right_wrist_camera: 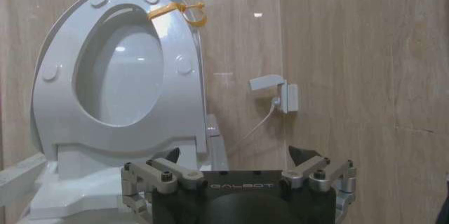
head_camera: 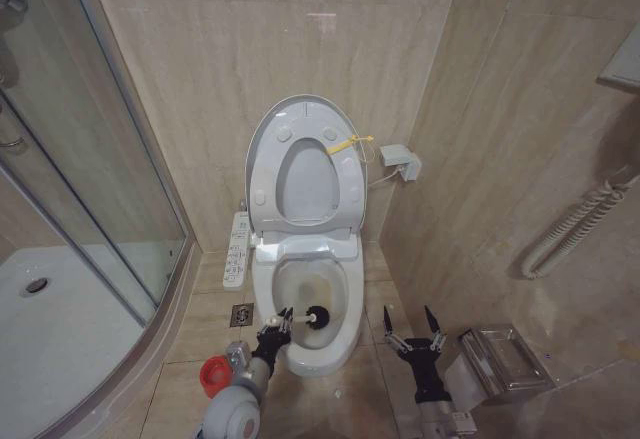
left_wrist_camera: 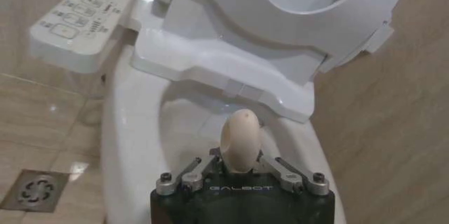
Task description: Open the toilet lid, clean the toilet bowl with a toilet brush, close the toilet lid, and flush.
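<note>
The white toilet lid (head_camera: 300, 144) bears a yellow loop (head_camera: 350, 144), the white toilet bowl (head_camera: 310, 294) shows brownish-yellow staining, the toilet brush (head_camera: 316, 316) has a dark head and a cream handle tip, its holder (head_camera: 215, 374) is red, and beige veined tiles (head_camera: 200, 79) cover the wall.

Beige tiled walls (head_camera: 200, 79) and floor (head_camera: 190, 359) (floor drain (head_camera: 242, 314)); glass shower enclosure (head_camera: 70, 179) left.

Left arm reaching forward, right arm low beside it.
My left gripper (head_camera: 277, 323) is clamped tight; my right gripper (head_camera: 414, 336) points forward, fingers spread.
</note>
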Available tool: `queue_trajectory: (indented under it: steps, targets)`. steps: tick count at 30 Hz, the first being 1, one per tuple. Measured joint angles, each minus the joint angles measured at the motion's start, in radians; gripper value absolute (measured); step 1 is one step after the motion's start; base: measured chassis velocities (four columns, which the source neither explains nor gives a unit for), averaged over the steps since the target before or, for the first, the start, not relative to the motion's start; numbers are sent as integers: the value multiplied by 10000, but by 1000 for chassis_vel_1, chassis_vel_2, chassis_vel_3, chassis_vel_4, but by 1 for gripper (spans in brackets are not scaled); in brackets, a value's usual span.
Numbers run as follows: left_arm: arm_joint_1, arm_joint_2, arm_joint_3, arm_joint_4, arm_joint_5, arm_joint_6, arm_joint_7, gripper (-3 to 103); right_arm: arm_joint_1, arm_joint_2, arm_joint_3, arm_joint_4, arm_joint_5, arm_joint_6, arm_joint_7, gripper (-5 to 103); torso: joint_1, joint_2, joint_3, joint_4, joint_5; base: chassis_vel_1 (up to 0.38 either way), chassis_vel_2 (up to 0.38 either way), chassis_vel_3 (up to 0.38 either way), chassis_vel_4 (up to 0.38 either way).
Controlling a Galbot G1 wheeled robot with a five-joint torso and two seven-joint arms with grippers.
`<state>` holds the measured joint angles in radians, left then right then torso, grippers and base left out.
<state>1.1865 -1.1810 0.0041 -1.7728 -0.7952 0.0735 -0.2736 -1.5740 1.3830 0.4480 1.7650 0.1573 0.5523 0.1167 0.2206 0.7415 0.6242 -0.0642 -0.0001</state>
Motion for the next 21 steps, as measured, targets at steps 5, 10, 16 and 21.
queue_trajectory:
  steps: [5, 10, 16, 21]
  targets:
    - [200, -106, -19, -772, -57, 10, -3, 18, -83, 47, 12, -4, -83, 1, 0, 100, 0, 0, 0, -1, 0, 0, 0, 0, 0]
    - [719, 57, -12, -1471, -63, 31, -54, 18, -162, 41, 46, 36, -104, 1, 2, 100, -1, 0, 0, 4, 1, 0, 0, 0, 0]
    - [924, 158, -23, -1559, -28, 232, -231, 18, -167, 65, 43, 52, -148, -3, 4, 100, 0, 0, -1, 3, 2, 0, 0, 0, 0]
    - [546, -144, 99, -557, -11, 339, -314, 18, -131, 170, -20, -42, -284, -11, 5, 100, -1, 1, -1, 4, 3, 0, 0, 0, 0]
